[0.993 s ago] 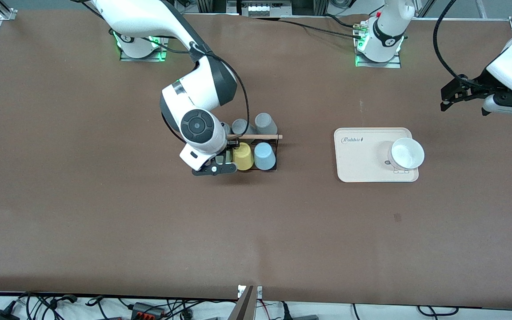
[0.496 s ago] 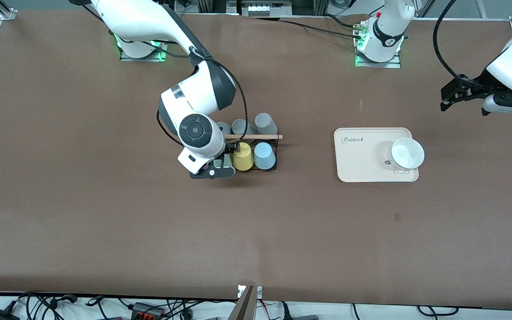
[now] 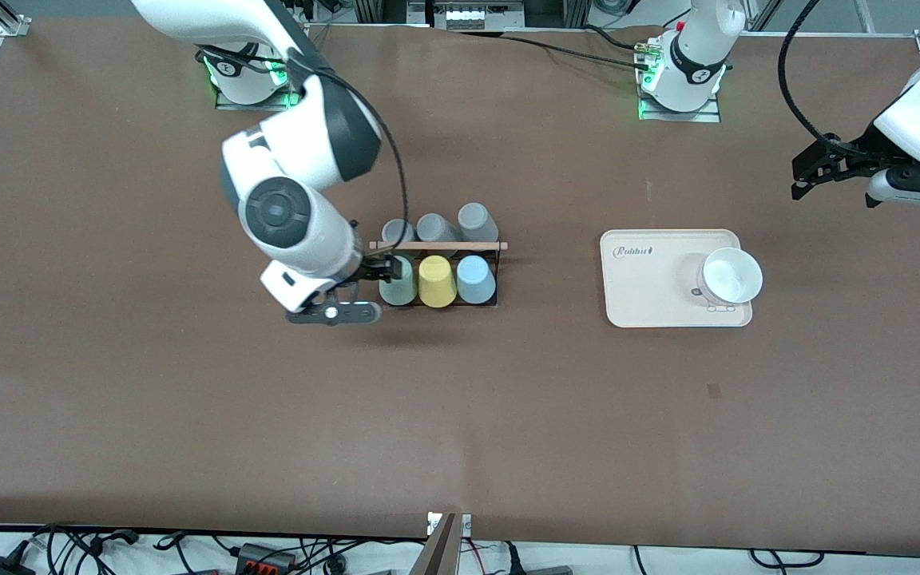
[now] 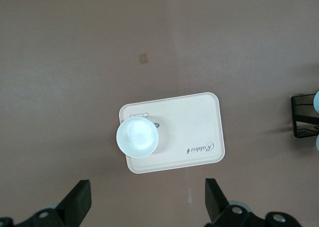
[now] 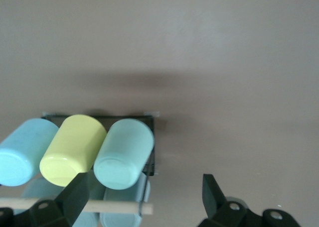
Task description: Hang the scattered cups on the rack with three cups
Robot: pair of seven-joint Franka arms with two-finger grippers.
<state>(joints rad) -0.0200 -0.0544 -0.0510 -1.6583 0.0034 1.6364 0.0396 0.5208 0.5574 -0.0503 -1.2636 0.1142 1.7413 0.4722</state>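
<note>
Front view: the rack (image 3: 438, 275) stands toward the right arm's end of the table, well clear of every edge, with its rod (image 3: 438, 246) running along the table's length. Three cups sit on the side nearer the camera: mint cup (image 3: 398, 281), yellow cup (image 3: 437, 281), blue cup (image 3: 475, 279); grey cups (image 3: 436, 227) line the side nearer the bases. The right gripper (image 3: 384, 270) sits just off the rack's end nearest the right arm, beside the mint cup; its fingers look parted and apart from the cup, though the wrist hides much of them. A second ago that wrist covered this end of the rack and the mint cup barely showed; the arm has since drawn away along the rod's line. The left gripper (image 3: 835, 169) waits near the table's corner at the left arm's end, past the tray (image 3: 636, 295) and its bowl (image 3: 731, 275).

Left wrist view: both fingers (image 4: 77, 207) are spread wide over bare table, holding nothing.

Right wrist view: the fingers (image 5: 212, 189) stand open and empty, the mint cup (image 5: 123, 153) lying free of them on the rack. All three task cups look placed, so any next move is a clear retreat.
</note>
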